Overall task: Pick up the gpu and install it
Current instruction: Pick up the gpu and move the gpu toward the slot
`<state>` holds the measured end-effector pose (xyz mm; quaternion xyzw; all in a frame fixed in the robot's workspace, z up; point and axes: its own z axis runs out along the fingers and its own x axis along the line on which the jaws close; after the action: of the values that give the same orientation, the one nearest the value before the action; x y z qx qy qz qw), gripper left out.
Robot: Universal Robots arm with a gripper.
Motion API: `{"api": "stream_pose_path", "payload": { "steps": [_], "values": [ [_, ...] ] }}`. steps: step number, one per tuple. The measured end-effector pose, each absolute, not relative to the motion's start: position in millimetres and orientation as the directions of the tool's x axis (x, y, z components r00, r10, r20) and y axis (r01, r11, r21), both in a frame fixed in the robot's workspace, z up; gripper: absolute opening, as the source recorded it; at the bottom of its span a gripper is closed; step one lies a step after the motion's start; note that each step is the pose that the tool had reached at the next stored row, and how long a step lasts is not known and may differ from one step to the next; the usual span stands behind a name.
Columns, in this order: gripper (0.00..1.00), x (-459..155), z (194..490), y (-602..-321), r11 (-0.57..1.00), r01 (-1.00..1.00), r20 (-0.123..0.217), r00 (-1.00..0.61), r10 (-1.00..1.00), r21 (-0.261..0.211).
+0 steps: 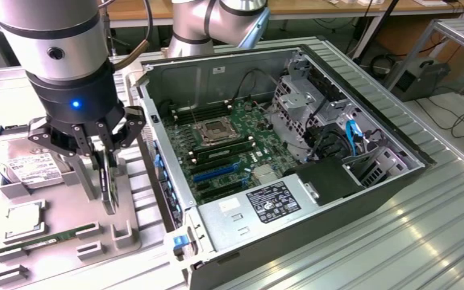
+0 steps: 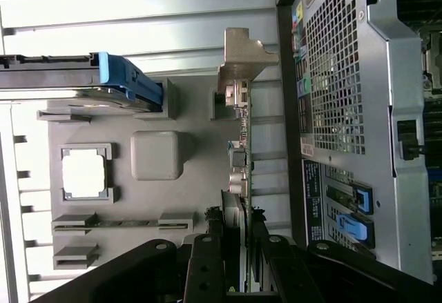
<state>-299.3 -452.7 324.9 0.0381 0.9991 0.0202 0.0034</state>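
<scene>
Ribbed silver metal table (image 1: pixel 425 235) carrying one open black-and-silver computer case (image 1: pixel 313 229), laid on its side, green motherboard (image 1: pixel 232 151) exposed. At exterior view's left, one grey plastic tray (image 1: pixel 58 208). One black gripper (image 1: pixel 107 178) clenched around one thin dark gpu (image 1: pixel 109 200), upright on edge over tray. On tray: one silver hard drive (image 1: pixel 22 166), one square processor chip (image 1: pixel 26 212), one slim green RAM stick (image 1: pixel 46 237).

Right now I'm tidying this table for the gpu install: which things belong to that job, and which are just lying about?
Job: gpu, held above the tray; gripper closed on it; open computer case.
Lying about: hard drive, RAM stick, processor chip.
</scene>
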Motion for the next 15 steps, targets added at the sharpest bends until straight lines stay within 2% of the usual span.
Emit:
{"api": "stream_pose_path", "payload": {
  "steps": [15],
  "values": [
    [0.26, -299.3, 329.5, -452.7, 0.996, 0.076, -0.005, -0.997, 0.076, 0.041]
  ]
}}
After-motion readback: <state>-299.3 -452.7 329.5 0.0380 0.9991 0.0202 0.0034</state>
